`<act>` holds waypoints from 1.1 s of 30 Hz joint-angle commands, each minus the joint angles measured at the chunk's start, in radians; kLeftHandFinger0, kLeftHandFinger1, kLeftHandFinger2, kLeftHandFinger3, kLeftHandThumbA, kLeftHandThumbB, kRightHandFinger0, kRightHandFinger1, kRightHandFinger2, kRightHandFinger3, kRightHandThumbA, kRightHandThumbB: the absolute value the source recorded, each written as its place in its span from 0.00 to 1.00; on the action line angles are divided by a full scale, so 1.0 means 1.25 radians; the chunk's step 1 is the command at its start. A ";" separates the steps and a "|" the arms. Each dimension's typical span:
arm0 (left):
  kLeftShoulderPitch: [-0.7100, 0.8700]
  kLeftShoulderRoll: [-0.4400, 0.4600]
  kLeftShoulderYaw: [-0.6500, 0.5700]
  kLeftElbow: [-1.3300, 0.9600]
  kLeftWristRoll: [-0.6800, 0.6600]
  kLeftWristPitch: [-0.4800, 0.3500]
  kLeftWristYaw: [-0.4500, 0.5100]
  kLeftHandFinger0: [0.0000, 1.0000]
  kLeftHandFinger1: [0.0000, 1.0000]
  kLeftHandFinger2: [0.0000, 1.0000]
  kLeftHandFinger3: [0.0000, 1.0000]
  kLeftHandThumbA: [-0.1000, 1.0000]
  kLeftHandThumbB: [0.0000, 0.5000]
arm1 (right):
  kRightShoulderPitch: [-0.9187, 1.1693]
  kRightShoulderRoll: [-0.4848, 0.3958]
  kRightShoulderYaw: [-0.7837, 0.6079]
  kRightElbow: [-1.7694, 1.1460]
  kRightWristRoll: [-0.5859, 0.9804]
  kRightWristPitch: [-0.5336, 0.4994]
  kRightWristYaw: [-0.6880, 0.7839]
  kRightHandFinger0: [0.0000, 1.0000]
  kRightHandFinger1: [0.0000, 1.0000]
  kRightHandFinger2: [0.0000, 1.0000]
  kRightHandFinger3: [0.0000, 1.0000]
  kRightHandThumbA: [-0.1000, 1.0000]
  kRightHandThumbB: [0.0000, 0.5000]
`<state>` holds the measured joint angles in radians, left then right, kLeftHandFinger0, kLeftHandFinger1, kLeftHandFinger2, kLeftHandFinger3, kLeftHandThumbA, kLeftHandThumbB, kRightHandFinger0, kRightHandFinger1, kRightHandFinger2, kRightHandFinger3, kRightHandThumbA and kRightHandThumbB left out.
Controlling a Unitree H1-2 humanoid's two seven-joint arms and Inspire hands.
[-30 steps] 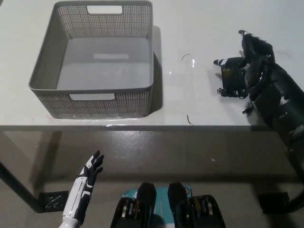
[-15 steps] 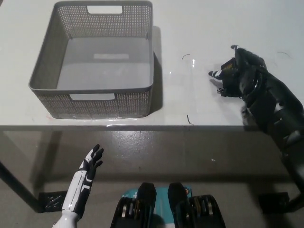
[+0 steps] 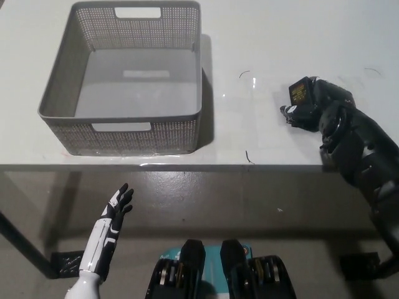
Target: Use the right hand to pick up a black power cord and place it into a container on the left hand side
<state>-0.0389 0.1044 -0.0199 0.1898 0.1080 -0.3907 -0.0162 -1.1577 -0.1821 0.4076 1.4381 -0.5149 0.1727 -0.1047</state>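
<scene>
- Since a moment ago our right hand [image 3: 325,107] has drawn in toward the table's near edge and closed around the cord [image 3: 300,98], so the adapter block now sits tipped up in the fingers with its label facing us, where before it was in plain view at the fingers, left of the palm.
- So right now that hand is clamped on the cord's black brick. We can't really tell whether the rest of the cable is bundled in the grip or trailing, it's all black on black there.
- It looks like the brick is at or just above the table [image 3: 262,37]. We honestly can't say if it's fully lifted yet.
- Our left hand [image 3: 118,205] hangs below the table edge at lower left with fingers spread, holding nothing, and has barely shifted.
- The basket [image 3: 56,99] is well apart to the left with nothing in it, same spot as before.
- A couple of tiny dark marks sit on the table between hand and basket. Could be scuffs or bits of wire, too small to call.
- Progress, as we'd judge it: the grab is basically done, the whole carry is left. Still to do: lift clear, swing left over the basket's rim, let go inside.
</scene>
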 commanded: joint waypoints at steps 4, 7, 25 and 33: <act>-0.020 0.008 0.006 -0.012 -0.006 -0.025 0.002 1.00 1.00 1.00 1.00 1.00 0.60 | -0.010 -0.026 -0.022 -0.006 0.024 -0.031 -0.115 0.61 0.63 0.66 1.00 0.18 0.59; -0.023 0.010 0.006 -0.011 -0.004 -0.027 0.003 1.00 1.00 1.00 1.00 1.00 0.61 | -0.003 -0.026 -0.031 -0.010 0.024 -0.068 -0.195 0.06 0.13 0.28 0.82 0.00 0.49; -0.028 0.012 0.005 -0.009 -0.003 -0.027 0.001 1.00 1.00 1.00 1.00 1.00 0.58 | -0.053 -0.017 -0.101 -0.036 0.081 -0.264 -0.322 0.00 0.24 0.77 0.69 0.00 0.43; -0.021 0.012 0.005 -0.012 -0.001 -0.024 0.001 1.00 1.00 1.00 1.00 1.00 0.59 | -0.138 0.016 -0.128 -0.098 0.095 -0.336 -0.367 0.00 0.20 0.76 0.83 0.00 0.39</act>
<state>-0.0594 0.1065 -0.0184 0.1907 0.1081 -0.3906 -0.0169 -1.1815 -0.1827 0.2769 1.4010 -0.4261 -0.1188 -0.4633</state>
